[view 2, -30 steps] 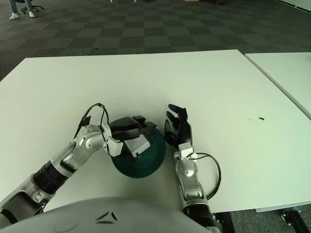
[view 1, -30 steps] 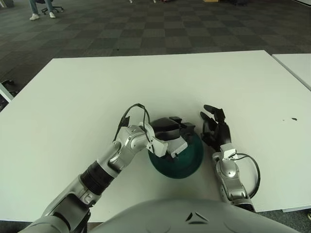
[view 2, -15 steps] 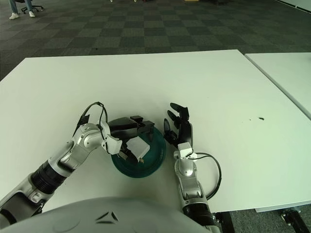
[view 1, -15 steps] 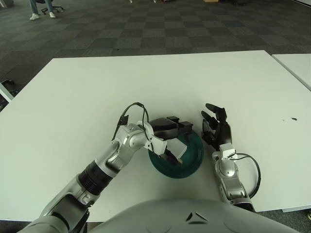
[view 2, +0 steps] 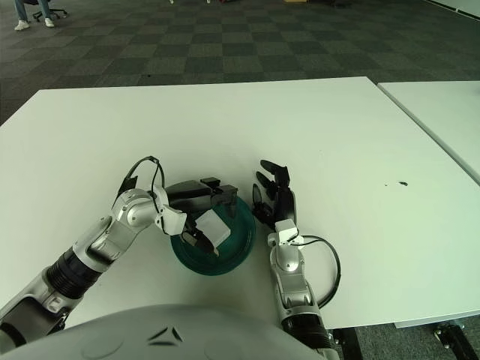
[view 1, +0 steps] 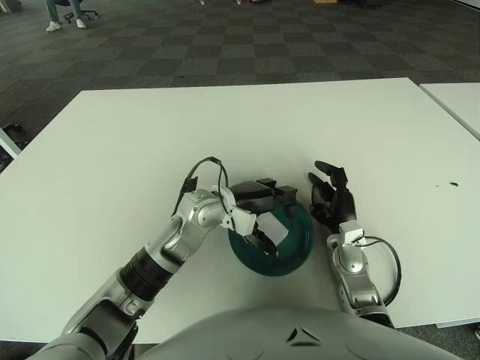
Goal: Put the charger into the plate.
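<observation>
Within the round dark-green plate, a small white block-shaped charger is seen lying tilted against the plate's left inner side, with a short dark part showing at its lower left edge. The plate is set on the white rectangular table, near the table's front edge. Over the plate's far rim the left hand is held, its dark fingers extended and relaxed above the charger, nothing being gripped; whether a fingertip touches the charger cannot be told. A thin black cable is looped above the left wrist. Just beside the plate's right rim the right hand is shown, palm toward the plate, fingers spread and empty. A second white table is visible at the far right, and dark checkered carpet beyond.
</observation>
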